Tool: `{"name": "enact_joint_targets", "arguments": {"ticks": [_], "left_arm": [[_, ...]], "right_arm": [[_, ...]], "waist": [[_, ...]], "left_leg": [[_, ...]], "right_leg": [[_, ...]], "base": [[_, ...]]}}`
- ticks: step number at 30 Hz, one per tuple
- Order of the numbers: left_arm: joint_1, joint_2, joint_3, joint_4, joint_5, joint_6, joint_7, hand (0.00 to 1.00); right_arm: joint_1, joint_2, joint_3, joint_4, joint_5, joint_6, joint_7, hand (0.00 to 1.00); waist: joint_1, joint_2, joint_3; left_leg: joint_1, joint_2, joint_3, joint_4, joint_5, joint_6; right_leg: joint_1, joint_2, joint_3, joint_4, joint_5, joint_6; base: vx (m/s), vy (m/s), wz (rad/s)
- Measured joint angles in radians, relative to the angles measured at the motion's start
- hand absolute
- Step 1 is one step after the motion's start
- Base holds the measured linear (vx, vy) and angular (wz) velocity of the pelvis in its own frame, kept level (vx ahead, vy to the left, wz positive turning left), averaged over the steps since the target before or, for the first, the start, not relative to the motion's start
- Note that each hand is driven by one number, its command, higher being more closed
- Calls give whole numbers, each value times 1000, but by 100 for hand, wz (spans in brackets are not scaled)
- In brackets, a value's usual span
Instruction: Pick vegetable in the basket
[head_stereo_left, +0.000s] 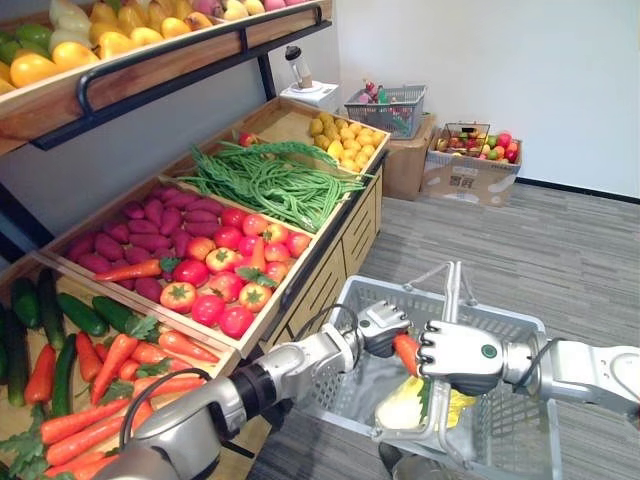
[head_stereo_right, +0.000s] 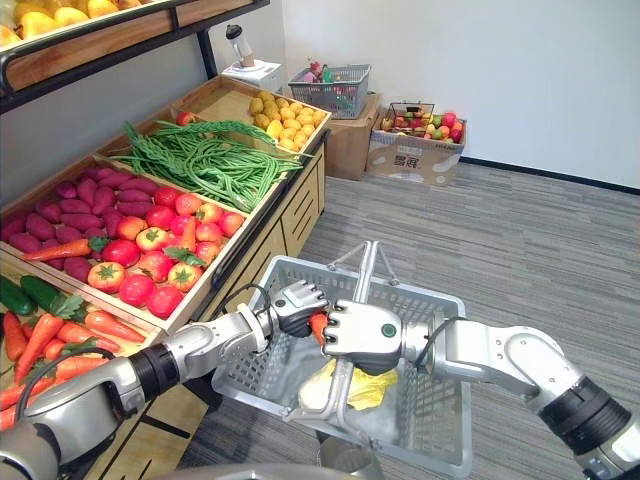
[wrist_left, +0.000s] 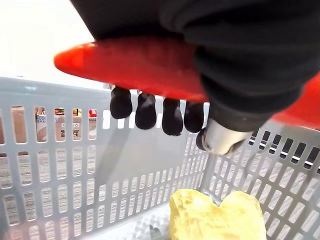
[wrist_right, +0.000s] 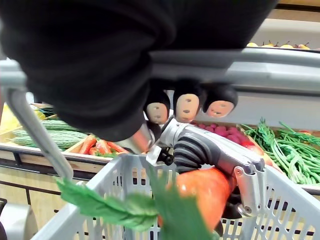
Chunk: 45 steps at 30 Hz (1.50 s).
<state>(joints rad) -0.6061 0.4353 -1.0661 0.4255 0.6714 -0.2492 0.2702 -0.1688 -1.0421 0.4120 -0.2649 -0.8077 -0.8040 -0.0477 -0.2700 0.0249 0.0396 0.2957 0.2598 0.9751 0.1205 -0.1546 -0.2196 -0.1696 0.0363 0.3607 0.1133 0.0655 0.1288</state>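
My left hand (head_stereo_left: 383, 325) is shut on an orange carrot (head_stereo_left: 406, 352) and holds it over the left part of the grey plastic basket (head_stereo_left: 520, 420). In the left wrist view the carrot (wrist_left: 135, 65) lies across the palm, with the dark fingertips (wrist_left: 146, 110) curled under it. My right hand (head_stereo_left: 460, 355) is shut on the basket's grey handle (wrist_right: 225, 70), right beside the carrot. A pale yellow-green leafy vegetable (head_stereo_left: 405, 405) lies on the basket floor. The carrot's green leaves (wrist_right: 130, 210) hang in front of the right wrist camera.
The wooden produce stand (head_stereo_left: 330, 262) stands to the left with carrots (head_stereo_left: 120, 365), cucumbers (head_stereo_left: 85, 312), tomatoes (head_stereo_left: 225, 275), purple sweet potatoes (head_stereo_left: 135, 235), green beans (head_stereo_left: 270, 180) and lemons (head_stereo_left: 345, 140). Boxes of fruit (head_stereo_left: 470, 165) and another basket (head_stereo_left: 388, 108) stand by the far wall.
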Motion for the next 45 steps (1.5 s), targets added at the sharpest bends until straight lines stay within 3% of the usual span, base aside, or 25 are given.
{"name": "enact_joint_targets", "arguments": {"ticks": [9, 12, 17, 21, 24, 27, 33, 37, 39, 42, 45], "left_arm": [[1, 0, -27, 0, -1, 9, -40, 0], [3, 1, -26, 0, -40, 24, -41, 0], [29, 5, 0, -40, -40, 66, -51, 0], [81, 44, 24, -75, -40, 127, -63, 0], [129, 54, 100, -125, -42, 175, -54, 0], [149, 67, 154, -170, -43, 191, -30, 0], [248, 92, 356, -256, -91, 189, 57, 0], [365, 98, 603, -367, -196, 135, 137, 0], [400, 95, 693, -415, -240, 115, 163, 0], [479, 43, 891, -472, -358, 50, 184, 0], [553, -43, 1040, -488, -532, 39, 176, 0]], "right_arm": [[8, 0, 18, 13, 2, 29, -2, 100], [22, 0, 18, 49, 13, 53, 44, 100], [75, 1, -3, 136, 44, 116, 101, 100], [97, 8, -11, 202, 78, 147, 137, 100], [140, 53, -26, 267, 92, 199, 183, 100], [167, 97, -54, 341, 103, 249, 205, 100], [223, 206, -109, 557, 123, 372, 209, 100], [283, 316, -219, 799, 175, 473, 197, 100], [300, 358, -275, 889, 184, 503, 185, 100], [304, 436, -419, 1117, 202, 551, 161, 100], [316, 490, -521, 1273, 264, 626, 161, 100]], "waist": [[0, 0, -22], [10, -1, -23], [28, -4, -32], [43, -11, -35], [61, -24, -39], [83, -38, -40], [109, -57, -36], [131, -62, -31], [138, -63, -30], [152, -56, -22], [193, -49, -12]], "left_leg": [[-15, 12, -23, 19, -3, 0], [-17, 12, -28, 21, -3, 0], [-41, 14, -62, 22, -5, 5], [-50, 13, -93, 17, -2, 9], [-68, 6, -138, 1, 5, 17], [-86, -8, -177, -19, 21, 29], [-119, -51, -291, -90, 67, 51], [-129, -74, -373, -140, 101, 63], [-142, -78, -411, -142, 106, 69], [-162, -89, -507, -154, 127, 80], [-177, -90, -574, -152, 136, 84]], "right_leg": [[0, -5, -20, 3, 0, 0], [0, -8, -25, 6, -1, 0], [-1, -32, -76, 1, -14, -8], [10, -48, -111, -3, -8, -11], [20, -66, -152, -6, -10, -13], [19, -88, -188, -8, -9, -13], [43, -134, -274, -34, -9, -13], [83, -152, -340, -66, -9, -12], [98, -161, -371, -81, -8, -11], [135, -181, -454, -99, -9, -12], [159, -187, -503, -101, -16, -22]], "base": [[-12, -1, 6], [-28, 3, 6], [-24, -1, 20], [-14, 23, 23], [-7, 40, 37], [-1, 41, 42], [-13, 35, 49], [1, 1, 56], [-9, -3, 60], [14, -15, 78], [-8, -22, 62]]}}
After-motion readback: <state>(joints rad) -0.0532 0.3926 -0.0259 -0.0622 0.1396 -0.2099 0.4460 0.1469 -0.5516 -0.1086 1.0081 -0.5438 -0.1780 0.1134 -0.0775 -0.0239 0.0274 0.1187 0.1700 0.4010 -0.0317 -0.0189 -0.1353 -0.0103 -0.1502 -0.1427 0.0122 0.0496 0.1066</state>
